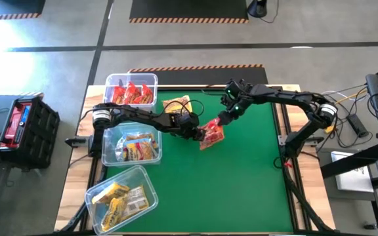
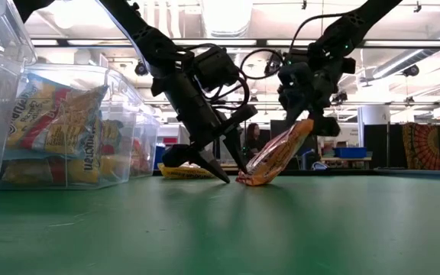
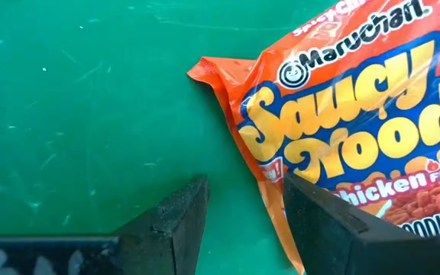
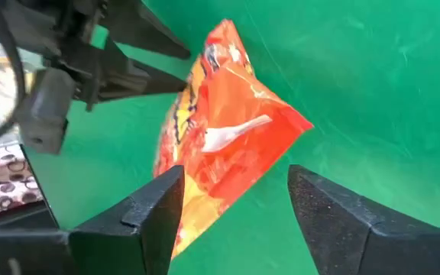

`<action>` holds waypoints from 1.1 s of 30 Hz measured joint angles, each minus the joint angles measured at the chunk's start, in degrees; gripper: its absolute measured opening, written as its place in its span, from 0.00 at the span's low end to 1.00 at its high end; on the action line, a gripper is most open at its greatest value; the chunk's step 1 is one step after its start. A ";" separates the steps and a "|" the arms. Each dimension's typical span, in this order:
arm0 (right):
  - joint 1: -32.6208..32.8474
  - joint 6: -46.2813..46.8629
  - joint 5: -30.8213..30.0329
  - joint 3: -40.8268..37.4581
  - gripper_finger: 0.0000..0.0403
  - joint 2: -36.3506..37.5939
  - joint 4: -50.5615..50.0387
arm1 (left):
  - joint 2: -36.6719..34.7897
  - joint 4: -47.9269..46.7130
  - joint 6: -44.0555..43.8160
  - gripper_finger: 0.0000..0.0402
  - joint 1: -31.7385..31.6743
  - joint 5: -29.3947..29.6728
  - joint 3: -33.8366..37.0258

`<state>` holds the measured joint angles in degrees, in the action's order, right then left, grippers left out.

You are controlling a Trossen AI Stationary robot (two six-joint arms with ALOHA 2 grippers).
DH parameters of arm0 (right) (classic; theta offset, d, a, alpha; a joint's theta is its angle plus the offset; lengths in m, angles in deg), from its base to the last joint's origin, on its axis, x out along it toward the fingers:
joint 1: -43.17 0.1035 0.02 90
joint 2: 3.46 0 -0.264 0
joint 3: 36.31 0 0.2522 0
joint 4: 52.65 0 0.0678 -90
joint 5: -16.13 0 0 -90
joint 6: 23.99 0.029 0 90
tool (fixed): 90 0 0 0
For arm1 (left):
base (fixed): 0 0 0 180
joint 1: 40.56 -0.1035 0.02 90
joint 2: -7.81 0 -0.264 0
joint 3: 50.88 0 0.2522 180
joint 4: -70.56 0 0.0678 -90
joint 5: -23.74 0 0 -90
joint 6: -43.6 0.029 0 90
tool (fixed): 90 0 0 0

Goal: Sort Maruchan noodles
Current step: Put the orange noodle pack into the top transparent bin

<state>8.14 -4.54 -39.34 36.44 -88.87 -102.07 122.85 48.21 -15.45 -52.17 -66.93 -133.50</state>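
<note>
Your right gripper (image 4: 235, 210) is spread wide around the top end of the orange packet (image 1: 212, 134), which stands tilted on the green mat (image 1: 254, 183), while your left gripper (image 3: 243, 221), also parted and empty, sits right beside its lower edge, so it's nearer.

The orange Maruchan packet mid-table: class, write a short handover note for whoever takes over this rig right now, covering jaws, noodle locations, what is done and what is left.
Left gripper: jaws open, tips down on the green mat beside the orange packet, holding nothing.
Right gripper: jaws open around the packet's raised end; the packet stands tilted with its lower end on the mat.
Done: red packets in the far bin, orange-and-blue ones in the middle bin, yellow ones in the near bin.
Left: bin the orange packet, then the packet lying on the mat beside the far bin.
</note>
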 joint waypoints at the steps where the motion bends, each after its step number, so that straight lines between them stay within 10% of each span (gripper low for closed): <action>1: 0.00 0.11 0.01 -0.16 0.56 0.00 -0.27 | 0.00 0.04 0.00 0.39 -0.03 0.01 0.00; 33: 7.82 15.19 -5.63 -10.65 0.41 -0.11 20.85 | 1.82 6.48 -1.48 0.33 -0.26 1.20 0.22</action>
<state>15.97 10.65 -44.97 25.80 -88.98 -81.22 124.68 54.69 -16.92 -52.43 -65.73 -133.28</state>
